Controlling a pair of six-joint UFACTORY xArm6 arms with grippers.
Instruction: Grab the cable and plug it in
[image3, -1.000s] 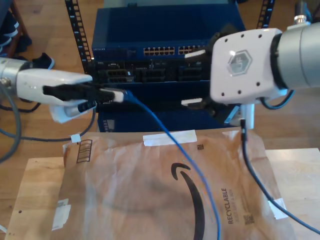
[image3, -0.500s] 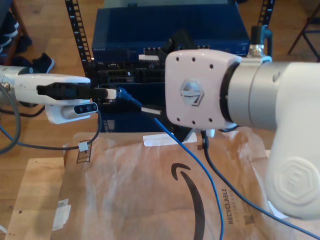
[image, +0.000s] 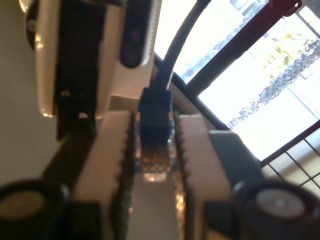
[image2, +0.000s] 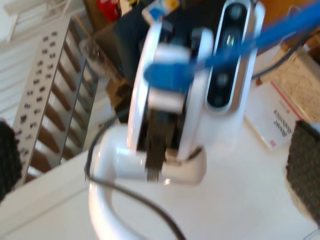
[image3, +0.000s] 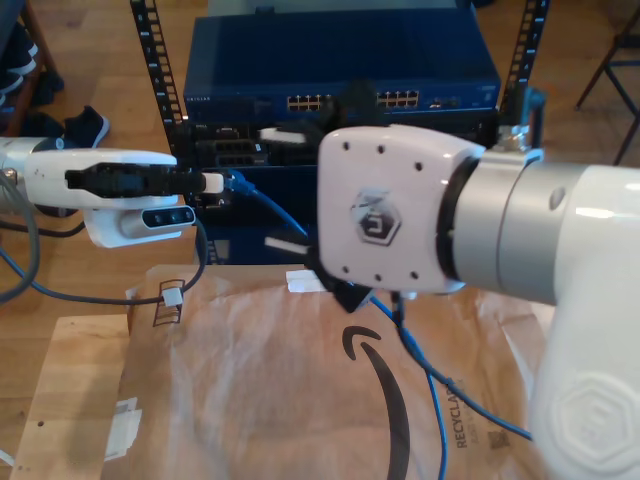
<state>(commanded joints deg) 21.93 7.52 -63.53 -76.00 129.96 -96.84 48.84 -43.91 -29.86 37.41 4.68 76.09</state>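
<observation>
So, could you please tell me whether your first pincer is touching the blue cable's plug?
Touching. In the first wrist view, my first pincer has its serrated fingers pressed against both sides of the cable, at its clear plug, with no gap.

My second gripper (image3: 285, 190) has swung from three o'clock toward centre, now facing my first gripper (image3: 215, 182) and the cable (image3: 265, 205) plug.

Bright-blue cable (image3: 268, 207); dark-blue rack unit (image3: 330, 60); brown paper (image3: 260, 390), black swoosh; white arm housings.
</observation>
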